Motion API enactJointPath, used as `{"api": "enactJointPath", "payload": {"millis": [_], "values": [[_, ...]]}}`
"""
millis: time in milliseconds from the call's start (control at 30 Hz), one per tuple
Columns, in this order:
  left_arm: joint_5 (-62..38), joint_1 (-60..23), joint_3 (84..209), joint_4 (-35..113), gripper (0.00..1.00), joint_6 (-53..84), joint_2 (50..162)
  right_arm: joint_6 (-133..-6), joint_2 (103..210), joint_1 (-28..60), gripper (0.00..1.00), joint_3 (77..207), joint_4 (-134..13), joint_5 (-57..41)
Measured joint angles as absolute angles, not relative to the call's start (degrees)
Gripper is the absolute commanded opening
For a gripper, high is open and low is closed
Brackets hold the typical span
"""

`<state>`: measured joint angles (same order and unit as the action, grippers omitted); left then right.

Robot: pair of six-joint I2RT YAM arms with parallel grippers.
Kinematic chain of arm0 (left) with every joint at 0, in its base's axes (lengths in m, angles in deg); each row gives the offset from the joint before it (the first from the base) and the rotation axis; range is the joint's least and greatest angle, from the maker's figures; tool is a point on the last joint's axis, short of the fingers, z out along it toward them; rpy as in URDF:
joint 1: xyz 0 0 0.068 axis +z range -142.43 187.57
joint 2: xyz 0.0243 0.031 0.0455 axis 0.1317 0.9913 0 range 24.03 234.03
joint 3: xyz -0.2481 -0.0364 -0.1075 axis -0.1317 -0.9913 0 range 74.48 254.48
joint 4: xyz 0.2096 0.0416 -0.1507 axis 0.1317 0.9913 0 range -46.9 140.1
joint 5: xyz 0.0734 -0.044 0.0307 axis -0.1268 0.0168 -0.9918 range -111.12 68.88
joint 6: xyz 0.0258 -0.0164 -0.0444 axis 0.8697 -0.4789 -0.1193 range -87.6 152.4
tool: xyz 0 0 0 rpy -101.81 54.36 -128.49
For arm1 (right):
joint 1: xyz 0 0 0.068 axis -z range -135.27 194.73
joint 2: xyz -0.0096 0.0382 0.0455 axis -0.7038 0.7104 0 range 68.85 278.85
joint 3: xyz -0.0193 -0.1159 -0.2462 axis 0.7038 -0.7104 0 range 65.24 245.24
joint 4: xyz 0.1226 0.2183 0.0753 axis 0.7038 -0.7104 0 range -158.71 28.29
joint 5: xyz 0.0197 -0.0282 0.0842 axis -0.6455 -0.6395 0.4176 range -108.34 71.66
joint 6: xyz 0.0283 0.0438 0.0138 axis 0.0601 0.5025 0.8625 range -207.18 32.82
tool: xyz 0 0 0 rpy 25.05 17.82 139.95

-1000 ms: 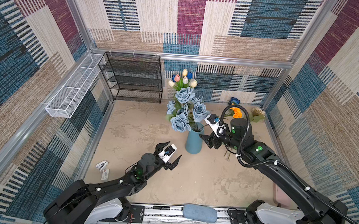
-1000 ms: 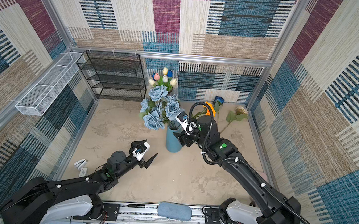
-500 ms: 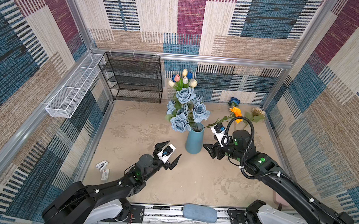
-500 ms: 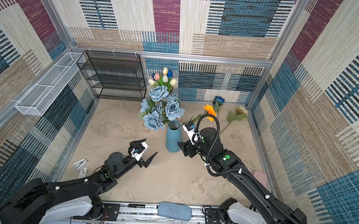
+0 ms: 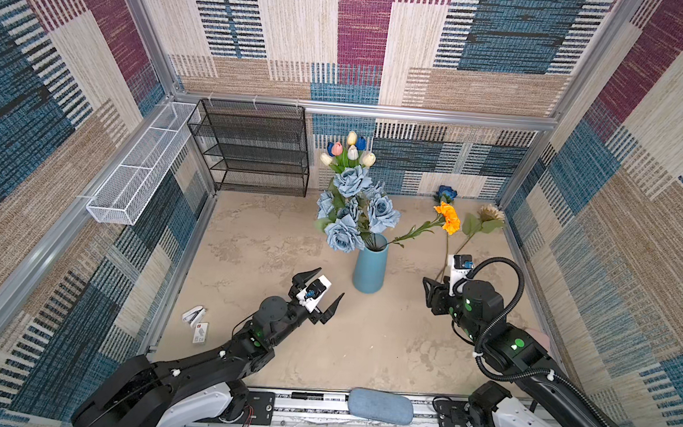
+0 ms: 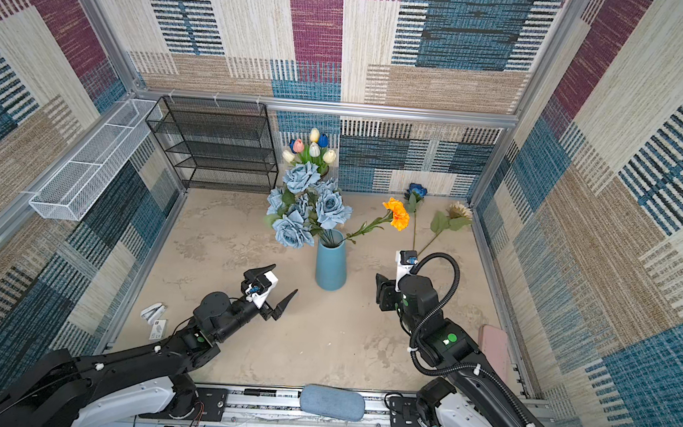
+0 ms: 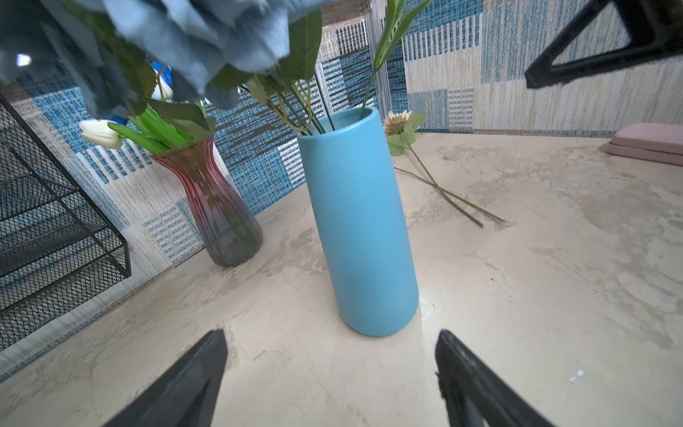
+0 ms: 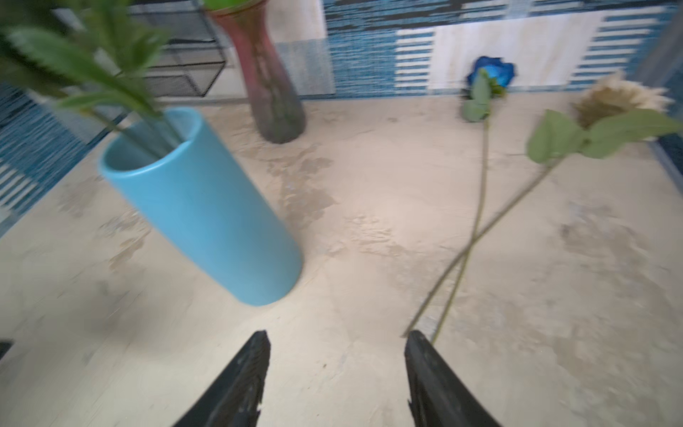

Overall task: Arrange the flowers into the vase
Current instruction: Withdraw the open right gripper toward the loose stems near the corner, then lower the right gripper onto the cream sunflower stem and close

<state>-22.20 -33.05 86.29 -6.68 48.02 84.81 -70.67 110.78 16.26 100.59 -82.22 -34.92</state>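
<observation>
Just past the empty, half-open right gripper [image 8: 336,334] lie the crossed green-stemmed deep-blue rose [image 8: 491,72] and pale sunflower [image 8: 613,100], blooms pointing away; left gripper [image 7: 331,331] wide, empty.

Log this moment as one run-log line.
blue vase: dusty-blue roses, orange bloom in | table: deep-blue rose, pale sunflower lying, stems crossed | left gripper: open, empty | right gripper: open, empty, near stem ends

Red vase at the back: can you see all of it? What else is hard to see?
Red vase: top views, the dusty-blue roses nearly hide it; right wrist view, the edge cuts off its mouth.
White bits by the wall, top views: too small to name.
Pink thing: left wrist view, edge cuts it.
Right wrist view: blurry.
</observation>
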Motion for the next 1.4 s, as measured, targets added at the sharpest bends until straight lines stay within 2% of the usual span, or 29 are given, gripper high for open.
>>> {"api": "enactJointPath", "payload": {"millis": [167, 267, 333, 400, 567, 700, 967, 1133, 1400], "values": [[-22.2, -33.1, 86.3, -6.0, 0.91, 48.0, 83.8, -70.4, 117.7, 41.1, 0.58, 100.5, -80.0, -27.6], [-22.2, -33.1, 86.6, -4.7, 0.91, 48.0, 81.2, -70.3, 128.1, 48.5, 0.57, 103.5, -79.6, -21.5], [-22.2, -33.1, 86.5, -4.3, 0.91, 48.3, 80.9, -70.1, 136.1, 49.7, 0.48, 108.3, -79.5, -19.0], [-22.2, -33.1, 86.5, -3.9, 0.91, 48.7, 81.0, -69.8, 143.7, 50.4, 0.46, 113.2, -77.6, -17.3], [-22.2, -33.1, 86.5, -3.7, 0.92, 48.7, 81.6, -69.4, 156.5, 52.3, 0.51, 121.6, -75.9, -15.6], [-22.3, -33.1, 86.7, -3.5, 0.91, 48.9, 82.4, -70.1, 165.1, 53.1, 0.49, 127.6, -75.1, -14.1], [-22.4, -33.1, 87.6, -3.6, 0.91, 48.9, 86.0, -70.3, 175.5, 53.0, 0.48, 135.3, -74.0, -9.8], [-22.3, -33.1, 87.8, -3.8, 0.91, 48.9, 86.7, -70.3, 179.1, 53.0, 0.54, 139.7, -74.1, -10.0], [-22.4, -33.1, 87.8, -3.8, 0.91, 48.9, 87.0, -69.7, 181.7, 53.0, 0.56, 141.1, -75.7, -13.0]]}}
